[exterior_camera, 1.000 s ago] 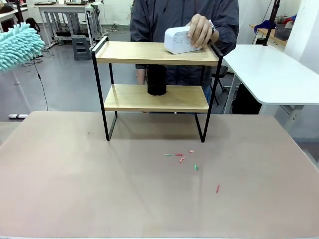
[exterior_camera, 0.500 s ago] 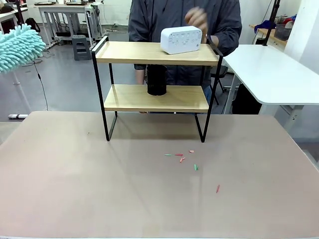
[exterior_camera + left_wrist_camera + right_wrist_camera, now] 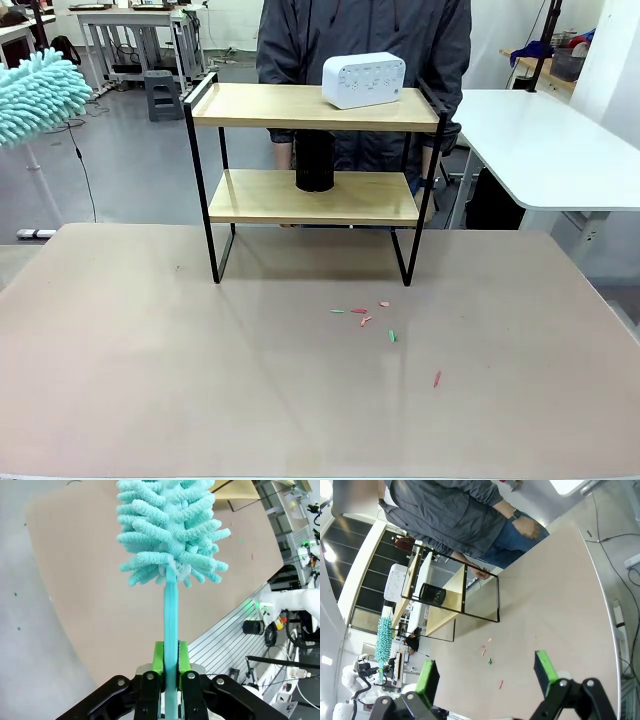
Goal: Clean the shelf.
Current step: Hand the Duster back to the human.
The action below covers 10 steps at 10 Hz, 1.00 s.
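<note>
Nearest us, our left pincer (image 3: 171, 658) is clamped on the handle of a turquoise duster (image 3: 170, 540), whose fluffy head stands up ahead of it. Our right pincer (image 3: 486, 674) has its jaws apart and holds nothing. Beyond them, on the bare table (image 3: 150, 380), lie a few small red and green scraps (image 3: 365, 318). Farther on stands the shelf (image 3: 270, 105), at the table's far middle. It is well apart from both pincers; the duster head hangs off to its left, about level with the top board. A black cylinder (image 3: 314, 160) stands on the lower board and a white box (image 3: 364, 79) on the top one. A second ago the person's (image 3: 360, 30) hand lay on that box; now it has gone. We judge the shelf is ours to dust, working around the two things.
</note>
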Each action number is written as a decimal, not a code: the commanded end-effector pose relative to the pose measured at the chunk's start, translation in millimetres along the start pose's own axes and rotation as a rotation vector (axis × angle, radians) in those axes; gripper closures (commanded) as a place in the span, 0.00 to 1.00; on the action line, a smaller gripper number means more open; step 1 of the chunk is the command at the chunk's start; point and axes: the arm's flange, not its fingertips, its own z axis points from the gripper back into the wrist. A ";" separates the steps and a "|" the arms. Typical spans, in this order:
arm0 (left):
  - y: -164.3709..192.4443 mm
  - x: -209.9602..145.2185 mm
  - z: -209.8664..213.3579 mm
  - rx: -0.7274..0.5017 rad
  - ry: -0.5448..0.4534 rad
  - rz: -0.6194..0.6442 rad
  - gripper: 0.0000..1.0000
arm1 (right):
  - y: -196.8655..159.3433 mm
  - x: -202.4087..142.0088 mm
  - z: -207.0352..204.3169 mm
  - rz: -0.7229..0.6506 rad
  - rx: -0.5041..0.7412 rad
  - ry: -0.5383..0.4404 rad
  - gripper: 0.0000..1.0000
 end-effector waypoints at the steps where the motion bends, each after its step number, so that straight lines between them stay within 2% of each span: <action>1: -2.3 1.2 -0.2 -0.010 -0.023 0.005 0.88 | -0.2 1.9 -1.1 0.024 0.022 -0.020 0.00; 2: 0.0 0.0 0.0 0.000 0.000 0.000 0.88 | 0.0 0.0 0.0 0.000 0.000 0.000 0.00; 3: -27.6 9.8 18.0 -0.079 -0.071 -0.157 0.88 | 41.5 25.2 2.4 0.118 0.016 -0.037 0.00; 4: -61.0 12.4 38.3 -0.209 -0.128 -0.380 0.88 | 95.5 52.8 -5.6 0.242 0.074 -0.078 0.00; 5: -79.5 13.4 43.6 -0.227 -0.123 -0.494 0.88 | 137.7 63.7 -24.1 0.312 0.124 -0.091 0.00; 6: -103.6 19.1 34.8 -0.270 -0.011 -0.656 0.88 | 161.8 62.0 -46.3 0.365 0.154 -0.071 0.00; 7: -127.3 26.3 12.7 -0.291 0.151 -0.768 0.88 | 178.0 52.3 -71.3 0.390 0.203 -0.001 0.00; 8: -151.5 31.5 -14.4 -0.277 0.335 -0.879 0.88 | 190.9 32.8 -88.2 0.426 0.245 0.086 0.00; 9: -179.6 39.3 -46.8 -0.262 0.476 -0.957 0.88 | 202.7 4.6 -94.6 0.481 0.300 0.181 0.00; 10: -205.9 45.0 -81.4 -0.298 0.598 -1.052 0.88 | 205.2 -30.4 -91.8 0.541 0.329 0.282 0.00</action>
